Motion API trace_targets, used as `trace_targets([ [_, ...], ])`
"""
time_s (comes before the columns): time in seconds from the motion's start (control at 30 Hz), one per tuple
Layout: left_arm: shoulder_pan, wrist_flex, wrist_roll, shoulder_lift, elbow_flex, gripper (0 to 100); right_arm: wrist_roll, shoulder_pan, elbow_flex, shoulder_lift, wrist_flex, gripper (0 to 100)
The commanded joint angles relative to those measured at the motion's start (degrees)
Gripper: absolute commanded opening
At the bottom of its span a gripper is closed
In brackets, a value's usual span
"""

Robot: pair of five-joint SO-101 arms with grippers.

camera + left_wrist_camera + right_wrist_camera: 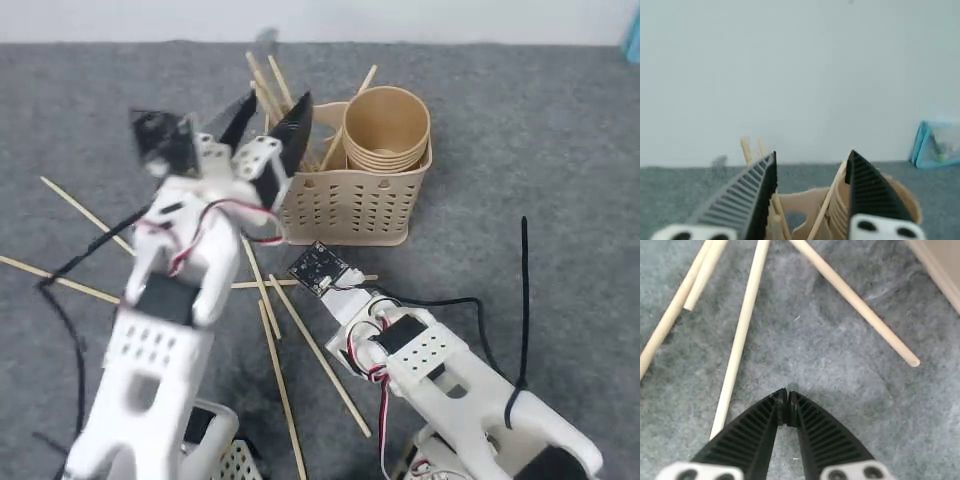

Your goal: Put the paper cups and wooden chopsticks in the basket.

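Paper cups (387,128) sat nested in one stack at the right end of the beige slotted basket (350,205). Several wooden chopsticks (262,85) stood up out of its left end, leaning against the rim. More loose chopsticks (318,352) lay scattered on the desk (560,150) in front of the basket and off to its left, some of them crossing one another. A black cable (522,300) trailed across the desk beside the right arm.

The left arm was raised, and the left fingers (297,125) hung spread apart, holding nothing, over the basket's left end, with the upright sticks showing between them. The right arm was bent low in front of the basket. The right fingers (755,435) were pressed together on nothing, their tips down at the desk. One loose stick (740,340) lay just beside those tips and others lay a little farther out.

Grey felt covered the desk. A plain pale wall (800,75) rose behind it, and a clear pouch with light blue edges (936,145) stood at the far right.
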Motion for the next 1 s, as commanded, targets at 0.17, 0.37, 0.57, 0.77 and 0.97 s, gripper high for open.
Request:
trace_targets([
  [0.17,-12.1,12.3,-0.4,-20.4,-5.3,7,0.7,0.8,-0.3,-0.2,-0.5,1.2],
  [0.37,-27.9,14.9,-0.4,-21.2,-5.1,2,0.7,0.8,-0.3,-0.2,-0.5,1.2],
  [0.57,-41.4,14.9,-0.2,-15.6,-7.4,2,0.7,0.8,-0.3,-0.2,-0.5,1.2],
  [0.77,-51.8,21.4,0.0,4.6,-16.0,2,0.7,0.8,-0.3,-0.2,-0.5,1.2],
  [0.97,-56.4,32.3,0.1,27.7,-29.3,2,0.7,0.8,-0.3,-0.2,-0.5,1.2],
])
